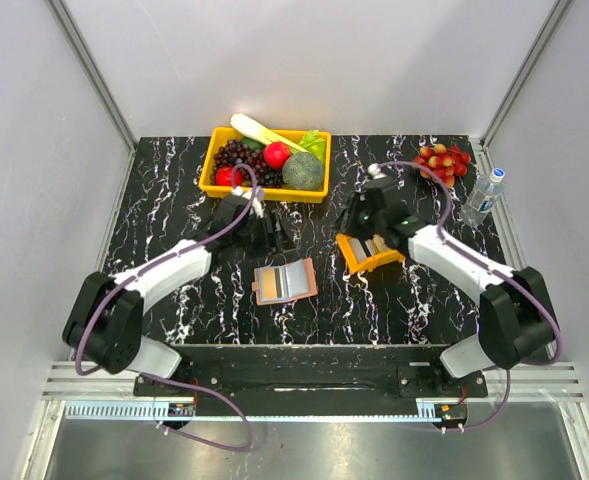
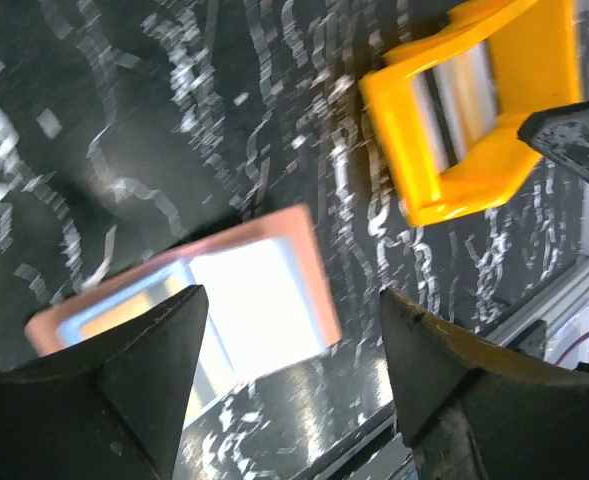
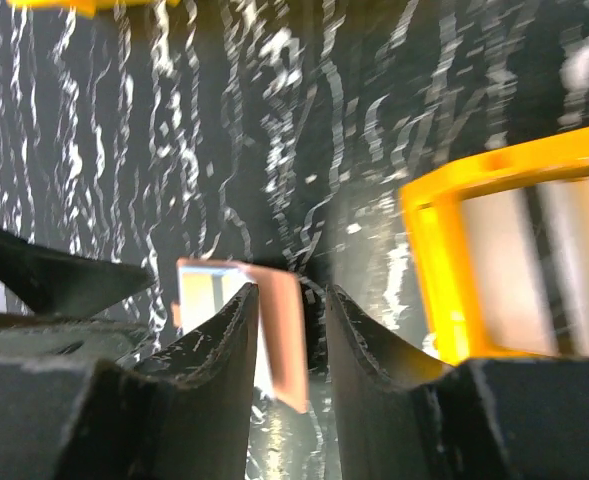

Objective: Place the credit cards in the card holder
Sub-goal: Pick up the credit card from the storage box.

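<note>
Pale plastic credit cards (image 3: 509, 265) stood in a small orange tray (image 3: 429, 275) just beside the right claw (image 3: 290, 295), its jaws narrowly parted, empty. The tan-pink card holder (image 1: 285, 282) lay open on the black marbled bench (image 1: 164, 200) near the wide-open, empty left claw (image 2: 292, 300).

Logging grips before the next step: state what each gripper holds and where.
Nothing is held. Left gripper open near the card holder; right gripper empty near the orange tray.
</note>
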